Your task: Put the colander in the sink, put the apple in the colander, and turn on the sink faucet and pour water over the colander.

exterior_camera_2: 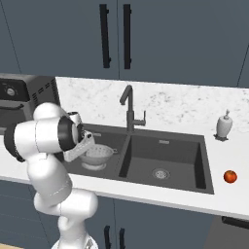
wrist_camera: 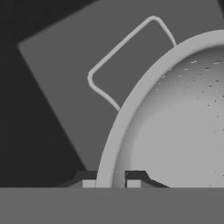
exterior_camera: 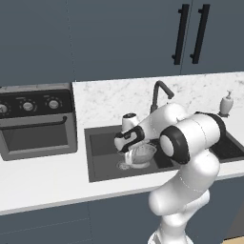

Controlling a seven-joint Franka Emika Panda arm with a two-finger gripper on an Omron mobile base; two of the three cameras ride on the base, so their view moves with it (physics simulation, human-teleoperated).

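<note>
The colander is held by its rim between the narrowly closed fingers of the pincer, the bowl hanging low inside the left basin of the sink, just below and ahead of the hand (whether it already rests on the basin floor cannot be told). Once it is released, the apple is judged the next target: it lies well apart, far to the pincer's right on the counter beyond the right basin, past the sink faucet
</note>
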